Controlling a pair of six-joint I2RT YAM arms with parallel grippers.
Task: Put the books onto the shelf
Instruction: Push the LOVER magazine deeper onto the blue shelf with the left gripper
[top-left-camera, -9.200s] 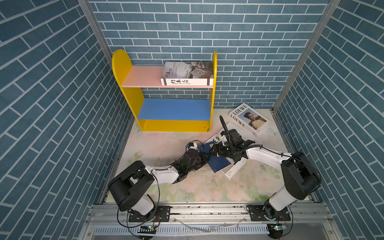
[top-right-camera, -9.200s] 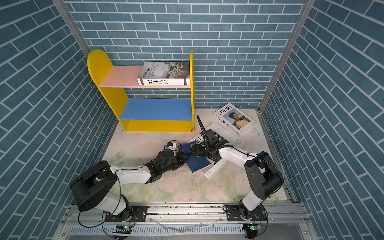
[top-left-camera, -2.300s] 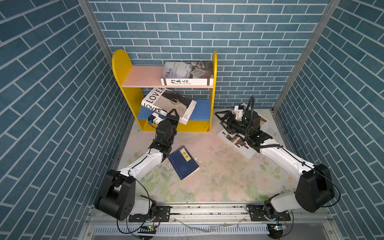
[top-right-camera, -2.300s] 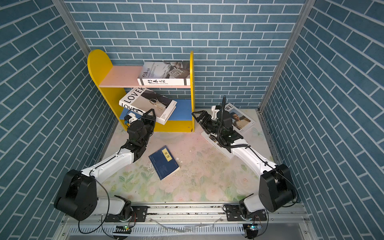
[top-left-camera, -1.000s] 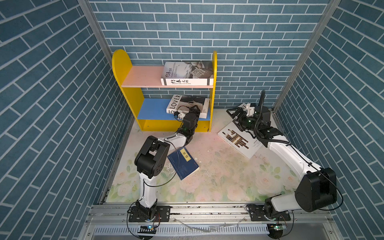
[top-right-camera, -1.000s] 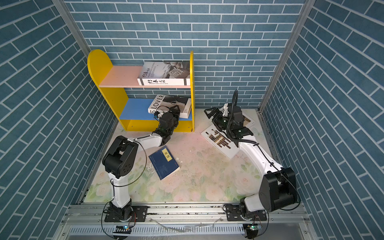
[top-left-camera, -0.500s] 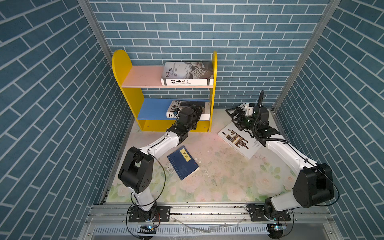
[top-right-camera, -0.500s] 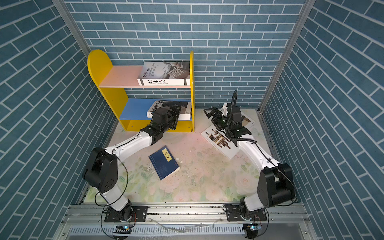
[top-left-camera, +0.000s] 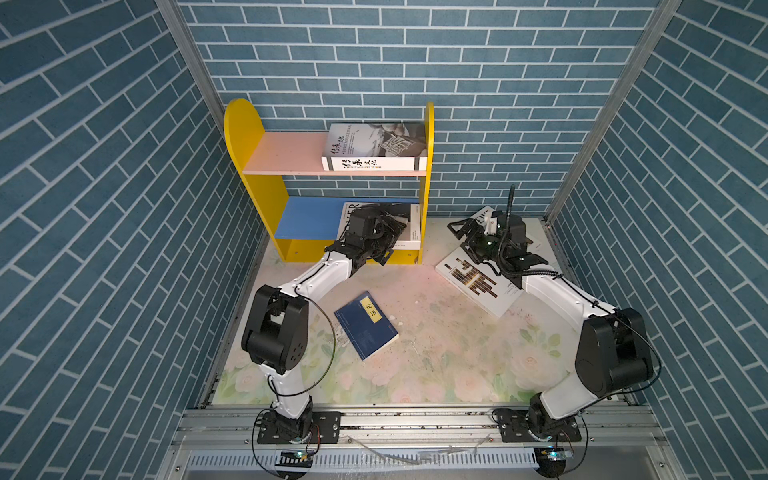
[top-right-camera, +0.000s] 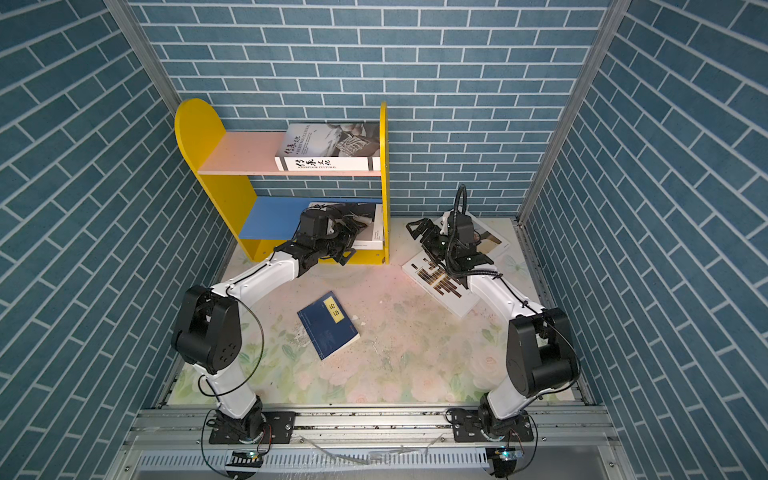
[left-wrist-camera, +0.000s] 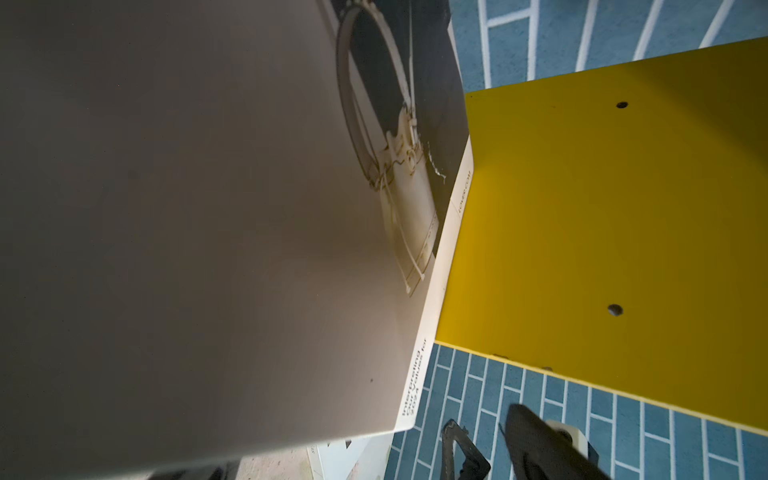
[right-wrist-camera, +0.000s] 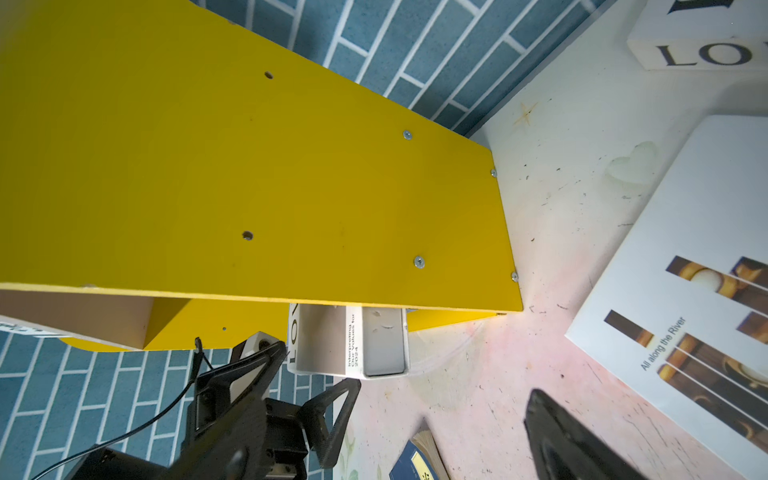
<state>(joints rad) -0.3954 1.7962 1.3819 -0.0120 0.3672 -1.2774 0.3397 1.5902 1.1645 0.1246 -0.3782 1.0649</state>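
White brown-bar-patterned book (top-left-camera: 478, 282) lies flat just beside the spread right gripper (top-left-camera: 462, 229), long axis diagonal; left gripper (top-left-camera: 384, 232), also spread, is farther.

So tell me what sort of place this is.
Likely a staged robot test cell: brick-print panel walls, a floral mat, and left arm and right arm bolted to an aluminium rail.

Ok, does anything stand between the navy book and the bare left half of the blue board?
Yes: the left arm stretches across the shelf front, between the navy book and the bare half of the blue board. Nothing else visible does.
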